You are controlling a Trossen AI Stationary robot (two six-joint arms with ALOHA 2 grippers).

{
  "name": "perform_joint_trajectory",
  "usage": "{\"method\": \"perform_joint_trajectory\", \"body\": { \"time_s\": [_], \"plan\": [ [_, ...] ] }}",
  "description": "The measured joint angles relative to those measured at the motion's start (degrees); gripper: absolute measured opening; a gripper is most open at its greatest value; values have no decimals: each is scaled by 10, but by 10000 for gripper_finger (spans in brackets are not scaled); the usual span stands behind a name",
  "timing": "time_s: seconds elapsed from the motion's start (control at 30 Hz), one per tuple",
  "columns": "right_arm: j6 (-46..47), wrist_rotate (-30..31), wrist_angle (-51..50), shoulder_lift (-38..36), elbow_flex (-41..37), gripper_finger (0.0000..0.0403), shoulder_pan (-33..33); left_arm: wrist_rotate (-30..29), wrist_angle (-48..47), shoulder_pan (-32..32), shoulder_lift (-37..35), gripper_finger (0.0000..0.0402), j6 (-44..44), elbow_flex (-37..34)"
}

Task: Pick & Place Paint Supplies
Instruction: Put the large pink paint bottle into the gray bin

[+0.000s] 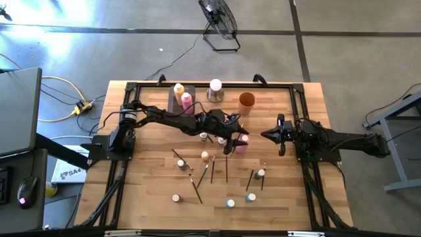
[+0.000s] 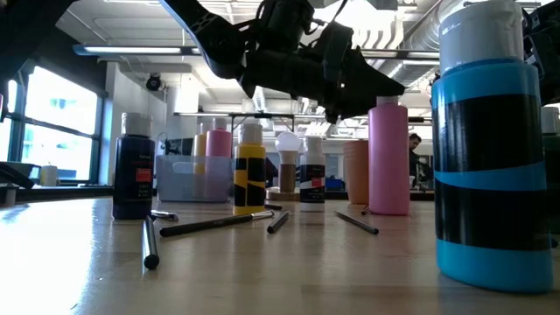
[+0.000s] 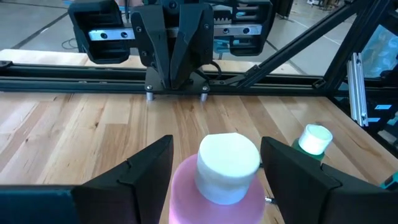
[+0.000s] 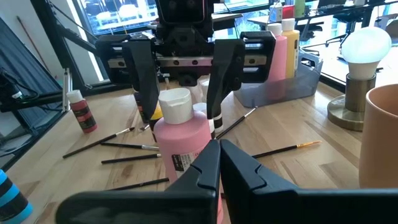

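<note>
Left gripper [image 3: 214, 177] jaws released, straddling the pink bottle [image 4: 183, 140] just right of centre in the high view; right gripper [image 1: 281, 136] clenched on nothing, waiting right; bottle looks rigid, smooth, top-heavy; best gripped below the white cap

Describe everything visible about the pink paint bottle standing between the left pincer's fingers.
The pink paint bottle is a larger squeeze bottle, seemingly plastic, with a pink body, a white screw cap and a dark printed label low on its side. It stands upright on the wooden table, right of centre. The left pincer is open around its neck, one dark finger on either side of the cap; contact cannot be confirmed. The right pincer, shut, faces it from close by without touching it.
</note>
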Motion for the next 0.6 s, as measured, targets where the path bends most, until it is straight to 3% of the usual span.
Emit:
{"method": "perform_joint_trajectory", "body": {
  "time_s": [0.6],
  "plan": [
    [0,-2,0,0,0,4,0,0,-10,0,0,234,1,0]
  ]
}}
